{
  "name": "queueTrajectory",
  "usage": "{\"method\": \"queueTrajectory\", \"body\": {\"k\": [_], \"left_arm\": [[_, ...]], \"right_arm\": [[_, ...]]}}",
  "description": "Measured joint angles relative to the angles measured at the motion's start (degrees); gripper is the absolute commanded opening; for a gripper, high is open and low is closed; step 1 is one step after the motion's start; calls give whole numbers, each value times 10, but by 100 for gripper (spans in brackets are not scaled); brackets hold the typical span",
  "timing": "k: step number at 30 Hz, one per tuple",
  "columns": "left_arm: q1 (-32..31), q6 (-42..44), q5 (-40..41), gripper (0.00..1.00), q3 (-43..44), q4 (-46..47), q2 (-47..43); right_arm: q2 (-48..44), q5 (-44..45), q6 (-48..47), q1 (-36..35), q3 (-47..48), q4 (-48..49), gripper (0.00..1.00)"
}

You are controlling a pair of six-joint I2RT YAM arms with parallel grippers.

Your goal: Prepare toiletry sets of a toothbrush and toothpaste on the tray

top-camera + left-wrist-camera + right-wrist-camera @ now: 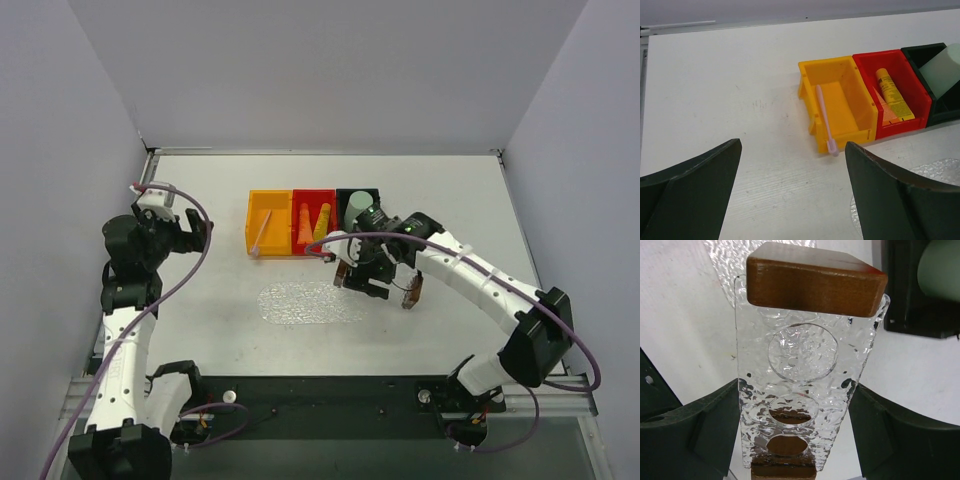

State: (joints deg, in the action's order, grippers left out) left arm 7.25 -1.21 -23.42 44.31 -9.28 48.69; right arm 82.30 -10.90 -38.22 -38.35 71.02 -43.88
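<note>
The toothbrush (260, 236) lies in the orange bin (270, 222), its pink head over the front wall; it also shows in the left wrist view (824, 117). The yellow tube (322, 222) and the orange tube (303, 224) lie in the red bin (313, 222); the yellow tube (894, 95) overlaps the orange one (882, 106). The clear bumpy tray (310, 302) lies flat in front of the bins. My left gripper (195, 232) (793, 145) is open and empty, left of the bins. My right gripper (375, 272) (796, 410) is shut on a clear holed rack with wooden ends (802, 350), right of the tray.
A pale green cup (357, 208) stands in the black bin (358, 196) at the right end of the row, close behind my right gripper. The three bins stand side by side. Grey walls enclose the white table.
</note>
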Motion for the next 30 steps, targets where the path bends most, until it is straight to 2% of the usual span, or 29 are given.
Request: {"method": "queueTrajectory", "body": {"k": [3,9,30], "left_arm": [[25,0,0,96,8,-9,10],[59,-1,-9,96,8,-18,17],[106,-1,-34,95,8,-23,17]], "right_arm": [[26,1,-16,-47,10,6,16],[88,-7,-56,-105,42,20,16],[281,-66,-123,-162,197,26,17]]}}
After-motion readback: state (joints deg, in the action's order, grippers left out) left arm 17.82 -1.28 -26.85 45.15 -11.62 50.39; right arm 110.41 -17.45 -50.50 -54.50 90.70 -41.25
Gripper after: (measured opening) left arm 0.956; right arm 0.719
